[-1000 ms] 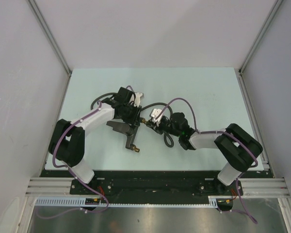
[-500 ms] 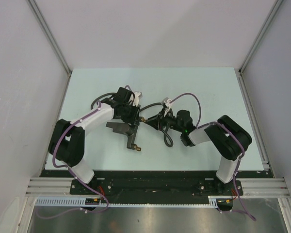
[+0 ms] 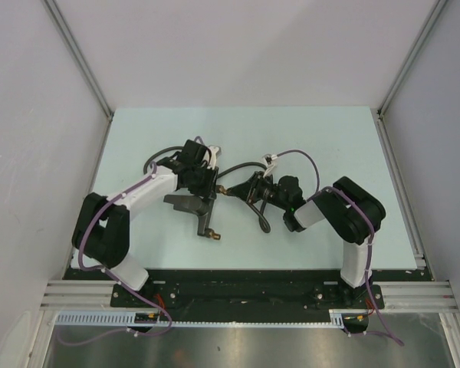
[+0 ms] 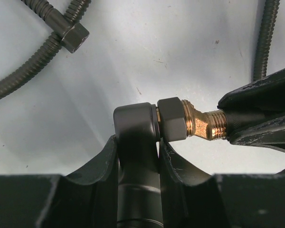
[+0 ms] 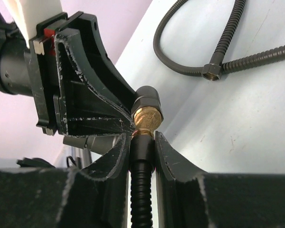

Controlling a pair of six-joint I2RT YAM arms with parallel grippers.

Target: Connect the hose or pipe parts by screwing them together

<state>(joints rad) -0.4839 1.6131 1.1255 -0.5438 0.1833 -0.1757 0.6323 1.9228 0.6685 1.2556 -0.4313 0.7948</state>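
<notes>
the fitting (image 4: 135, 128) is a dark-grey rigid barrel with a hex nut, the hose (image 5: 141, 190) is dark-grey and ribbed, and a bent brass threaded piece (image 4: 203, 124) bridges them over the middle of the table (image 3: 330, 138). how far the threads bite is hidden (fingers crowd the joint). the left gripper (image 4: 135, 159) clamps the fitting narrowly and the right gripper (image 5: 141, 142) pinches the hose just behind the brass — both arms reach inward, tip to tip.

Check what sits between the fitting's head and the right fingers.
A dark hex nut and a brass threaded piece span it, clearest in the left wrist view.
</notes>
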